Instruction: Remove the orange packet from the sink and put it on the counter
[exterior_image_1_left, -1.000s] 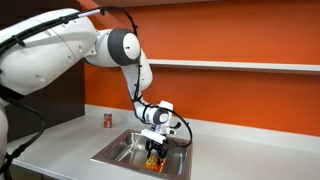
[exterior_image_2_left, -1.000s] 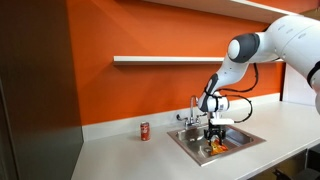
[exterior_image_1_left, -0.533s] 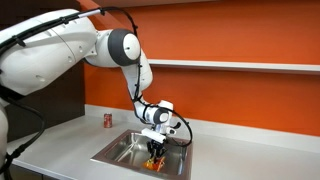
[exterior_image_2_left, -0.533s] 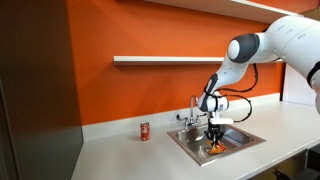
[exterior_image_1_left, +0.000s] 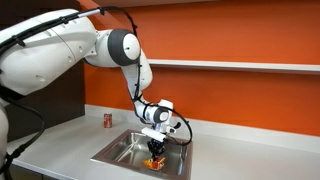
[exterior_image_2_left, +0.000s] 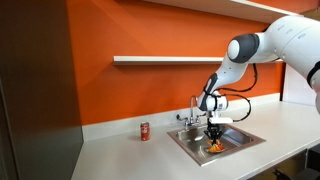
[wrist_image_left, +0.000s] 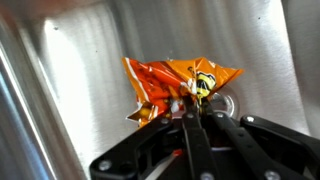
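The orange packet (wrist_image_left: 172, 80) lies crumpled on the steel floor of the sink (wrist_image_left: 70, 90), close to the drain. In the wrist view my gripper (wrist_image_left: 192, 108) is shut on the packet's lower edge, the two fingers pressed together with foil pinched between them. In both exterior views the gripper (exterior_image_1_left: 155, 153) (exterior_image_2_left: 214, 139) reaches down into the sink (exterior_image_1_left: 115, 150) (exterior_image_2_left: 192, 143), with the packet (exterior_image_1_left: 156, 160) (exterior_image_2_left: 216, 147) showing as an orange patch under it. The light-grey counter (exterior_image_1_left: 55, 140) (exterior_image_2_left: 120, 155) runs round the basin.
A small red can (exterior_image_1_left: 108, 120) (exterior_image_2_left: 144, 131) stands on the counter by the orange wall. The chrome faucet (exterior_image_2_left: 192, 110) rises at the sink's back edge, close to my wrist. A shelf (exterior_image_2_left: 160, 60) runs along the wall above.
The jaws have closed from wide apart onto the packet's edge. The arm has stayed low in the sink, barely moving.
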